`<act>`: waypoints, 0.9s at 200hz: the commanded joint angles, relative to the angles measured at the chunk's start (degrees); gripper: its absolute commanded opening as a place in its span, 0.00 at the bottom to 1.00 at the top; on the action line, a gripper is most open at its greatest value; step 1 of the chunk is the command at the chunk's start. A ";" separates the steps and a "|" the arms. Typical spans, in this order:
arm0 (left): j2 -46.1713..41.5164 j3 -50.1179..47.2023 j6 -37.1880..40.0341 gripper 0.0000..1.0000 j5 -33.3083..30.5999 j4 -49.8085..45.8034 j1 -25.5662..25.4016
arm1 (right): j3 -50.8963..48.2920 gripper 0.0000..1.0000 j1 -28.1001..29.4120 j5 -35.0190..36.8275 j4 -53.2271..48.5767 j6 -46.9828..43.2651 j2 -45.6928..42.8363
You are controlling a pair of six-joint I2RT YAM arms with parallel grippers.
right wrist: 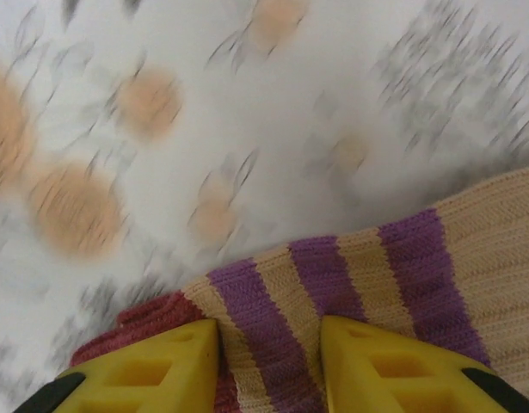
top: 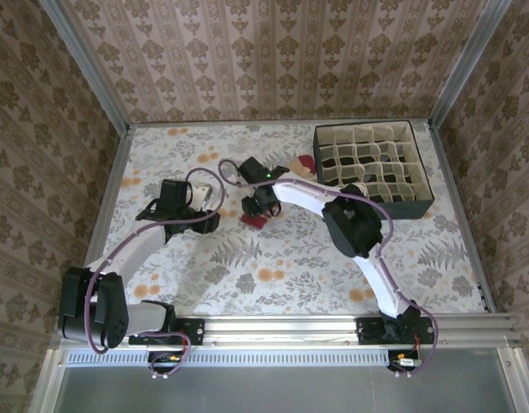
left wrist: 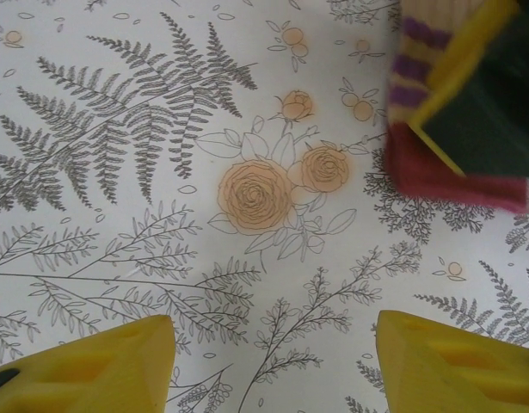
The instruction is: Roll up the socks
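The sock (right wrist: 376, 284) is ribbed knit cloth; the fingers (right wrist: 152, 370) smooth matt yellow plastic.

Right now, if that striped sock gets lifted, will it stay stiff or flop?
Likely floppy: the sock is soft knit, lying limp on the table. Probably light. The ribbed weave should grip, not slip.

Motion blur smears the bench (right wrist: 247, 103) print in the right wrist view. The tan sock (right wrist: 376, 284) runs off that view's bottom and right edges; from above, the right arm (top: 309, 196) hides most of it
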 commanded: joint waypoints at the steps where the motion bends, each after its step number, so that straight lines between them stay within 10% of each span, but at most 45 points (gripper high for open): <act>1: -0.41 -0.93 0.73 0.62 2.87 0.47 -2.04 | -12.89 0.35 1.45 -6.53 1.80 0.86 -4.92; 50: -0.99 -1.07 3.14 0.62 2.43 0.89 -6.00 | -31.47 0.40 4.00 -7.17 7.90 -0.83 -20.21; 180: -2.83 -2.38 2.12 0.62 3.13 1.09 -6.23 | -37.65 0.72 7.32 -0.19 1.03 -23.07 -29.37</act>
